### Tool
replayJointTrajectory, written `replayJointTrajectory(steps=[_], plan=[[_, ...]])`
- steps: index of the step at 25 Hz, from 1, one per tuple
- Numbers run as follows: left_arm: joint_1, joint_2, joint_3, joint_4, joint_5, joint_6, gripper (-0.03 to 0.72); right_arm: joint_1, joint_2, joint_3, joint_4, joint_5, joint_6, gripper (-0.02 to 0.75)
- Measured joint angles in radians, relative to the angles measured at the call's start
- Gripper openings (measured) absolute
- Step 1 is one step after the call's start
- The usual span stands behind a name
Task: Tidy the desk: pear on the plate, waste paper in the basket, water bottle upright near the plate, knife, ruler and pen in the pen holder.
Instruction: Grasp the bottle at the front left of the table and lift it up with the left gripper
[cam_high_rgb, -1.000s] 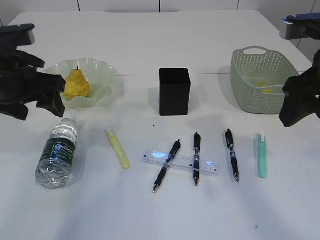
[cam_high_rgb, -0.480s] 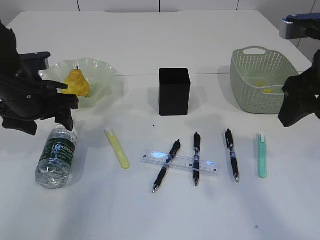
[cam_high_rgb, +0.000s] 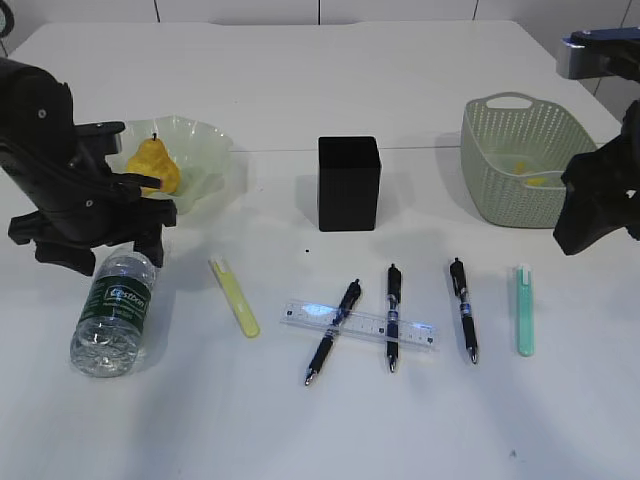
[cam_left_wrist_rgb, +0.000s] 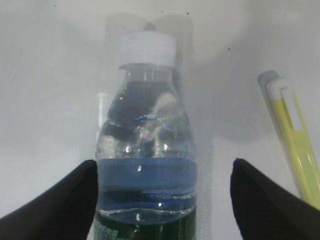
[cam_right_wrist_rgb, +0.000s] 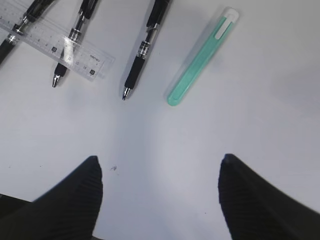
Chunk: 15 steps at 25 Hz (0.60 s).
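- Lying on its side at the left front of the large plain white matte desk (cam_high_rgb: 300, 80): the small clear plastic water bottle (cam_high_rgb: 114, 313) with dark green label, white cap end pointing toward the back.
- Hanging over that bottle's cap end, jaws spread wide and released: the black left gripper (cam_left_wrist_rgb: 162, 185), one dark finger (cam_left_wrist_rgb: 60, 200) showing on each side of the bottle in the left wrist view, neither seen touching it.
- Sitting in the pale green translucent plate (cam_high_rgb: 205, 150) with wavy ruffled rim, behind the left arm: the yellow-orange pear (cam_high_rgb: 153, 164), stem up.
- Resting inside the sage-green perforated oval basket (cam_high_rgb: 520, 165) at the right rear: the small bright yellow waste paper (cam_high_rgb: 536, 181).
- Standing upright mid-desk: the matte black square pen holder (cam_high_rgb: 349, 183).
- Lying flat in front of it: the short clear plastic ruler (cam_high_rgb: 360, 323), crossing two black pens (cam_high_rgb: 333, 331); a third black pen (cam_high_rgb: 463, 309) lying apart to the right.
- Lying just right of the bottle: the slim yellow plastic cutter (cam_high_rgb: 234, 296); lying at far right: the slim mint-green cutter (cam_high_rgb: 524, 309).
- Hovering above bare desk near the green cutter, jaws released and gripping nothing: the black right gripper (cam_right_wrist_rgb: 157, 195).
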Motion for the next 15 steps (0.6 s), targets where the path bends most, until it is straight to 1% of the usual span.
replayJointTrajectory(steps=[3,15], plan=[[0.000,0.021,-0.017,0.000,0.012,-0.001,0.589,0.000,0.002,0.000,0.000,0.000,0.000,0.536],[0.000,0.088,-0.019,0.002,0.042,-0.001,0.589,0.000,0.002,0.000,0.000,-0.005,-0.002,0.536]])
